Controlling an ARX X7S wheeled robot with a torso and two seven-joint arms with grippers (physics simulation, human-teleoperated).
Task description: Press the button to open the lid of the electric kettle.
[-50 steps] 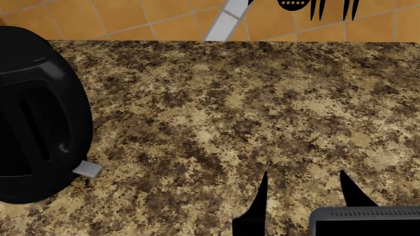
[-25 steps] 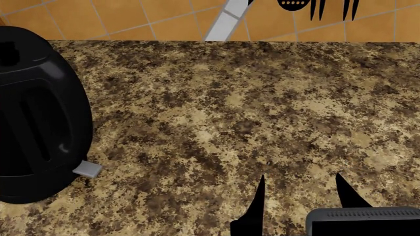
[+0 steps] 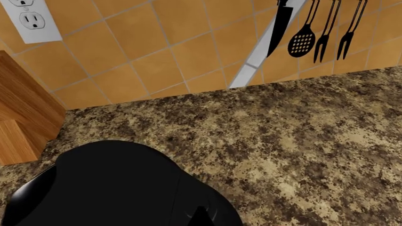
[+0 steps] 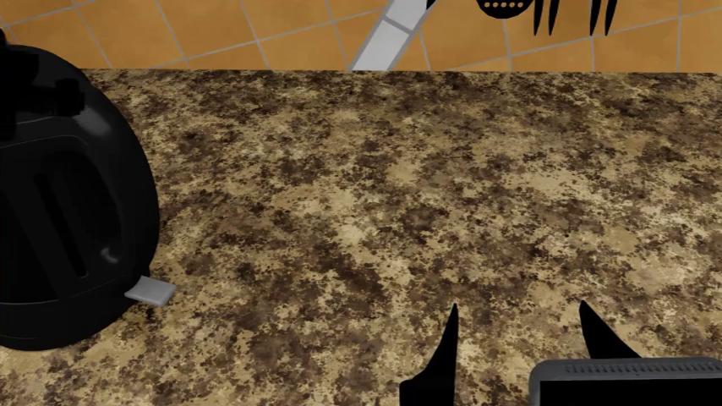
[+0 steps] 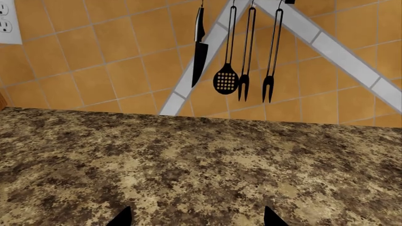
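The electric kettle [image 4: 68, 211] is glossy black and stands at the counter's left edge in the head view, with its grey tab [image 4: 149, 292] low on its right side. The left wrist view looks down on its black lid [image 3: 107, 183]. My left gripper [image 3: 199, 215] shows as a single black tip, jaws together, right over the kettle's top inside a faint round outline. I cannot tell if it touches. In the head view it is black against black. My right gripper [image 4: 516, 326] is open and empty over the counter, also seen in the right wrist view [image 5: 196, 217].
The granite counter [image 4: 395, 186] runs back to an orange tiled wall. A knife [image 5: 199, 47] and several black utensils [image 5: 242, 56] hang on the wall. A wooden block [image 3: 19, 122] and a wall outlet [image 3: 31, 19] are behind the kettle.
A black shape has come in over the kettle's top at the far left of the head view. The right gripper has barely shifted.
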